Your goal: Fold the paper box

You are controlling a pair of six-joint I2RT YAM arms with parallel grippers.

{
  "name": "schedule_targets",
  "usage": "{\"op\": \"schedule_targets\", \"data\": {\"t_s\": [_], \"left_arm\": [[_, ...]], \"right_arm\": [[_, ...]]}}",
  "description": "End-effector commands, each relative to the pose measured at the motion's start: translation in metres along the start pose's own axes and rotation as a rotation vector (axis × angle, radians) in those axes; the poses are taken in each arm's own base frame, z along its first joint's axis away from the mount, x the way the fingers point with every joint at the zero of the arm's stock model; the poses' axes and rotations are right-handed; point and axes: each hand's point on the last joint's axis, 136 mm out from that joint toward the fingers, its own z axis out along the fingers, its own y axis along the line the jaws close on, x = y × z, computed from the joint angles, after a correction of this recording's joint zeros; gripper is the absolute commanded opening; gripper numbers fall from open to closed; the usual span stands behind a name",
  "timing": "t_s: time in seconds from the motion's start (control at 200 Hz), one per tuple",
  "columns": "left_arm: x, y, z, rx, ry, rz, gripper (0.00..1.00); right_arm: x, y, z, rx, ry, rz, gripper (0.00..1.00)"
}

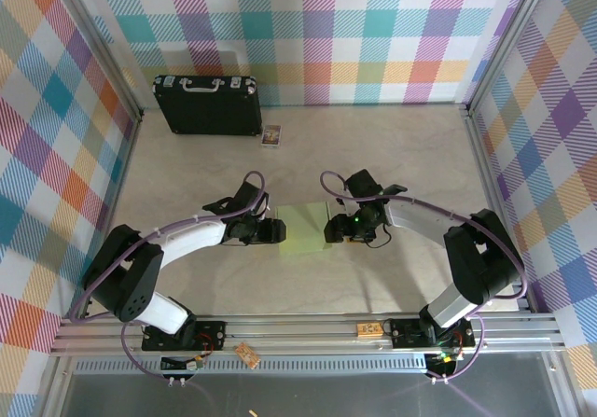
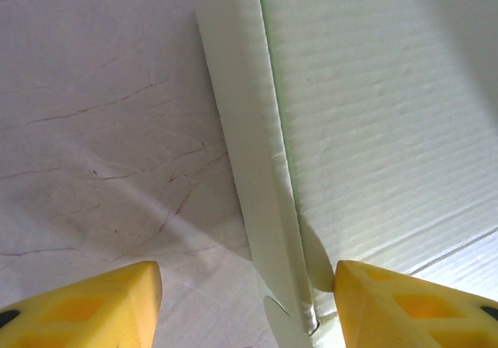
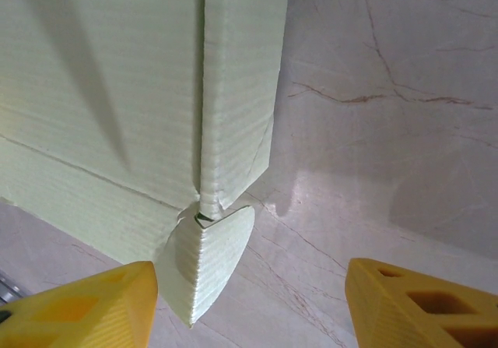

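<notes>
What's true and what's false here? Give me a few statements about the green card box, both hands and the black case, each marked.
1. The pale green thin-card paper box lies between the left hand and the right hand. True.
2. The left hand's yellow fingers are shut. False: they stand apart, with a side flap between them.
3. The black briefcase with a silver handle stands by the far wall. True.
4. The box rests on the briefcase. False: it lies on the marbled tabletop, well apart.

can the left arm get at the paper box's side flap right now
Probably yes: the left arm has its jaws open on either side of the side flap of the paper box, with nothing in between.
</notes>
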Motion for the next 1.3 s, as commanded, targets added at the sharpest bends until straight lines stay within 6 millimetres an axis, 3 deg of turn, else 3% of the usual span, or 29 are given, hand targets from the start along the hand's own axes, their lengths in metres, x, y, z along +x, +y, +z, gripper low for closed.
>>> {"op": "schedule_targets", "data": {"t_s": [0.0,0.095,0.175,0.45,0.875,1.295], "left_arm": [[0.006,0.008,0.006,-0.014,0.038,-0.003,0.59],[0.006,0.006,0.008,-0.001,0.049,-0.002,0.58],[0.006,0.008,0.01,-0.005,0.052,-0.006,0.58],[0.007,0.009,0.011,0.004,0.061,-0.012,0.57],[0.01,0.01,0.012,0.011,0.072,-0.015,0.56],[0.013,0.012,0.013,0.014,0.084,-0.02,0.55]], "right_arm": [[-0.007,0.004,-0.014,0.004,-0.026,-0.044,0.63],[-0.002,0.013,-0.014,-0.047,-0.006,-0.069,0.61],[-0.001,0.008,-0.016,-0.028,-0.031,-0.07,0.59],[0.009,0.019,-0.006,-0.121,0.011,-0.028,0.39],[0.01,0.011,0.01,-0.098,0.051,-0.013,0.22],[0.004,0.01,0.012,-0.089,0.038,-0.022,0.2]]}}
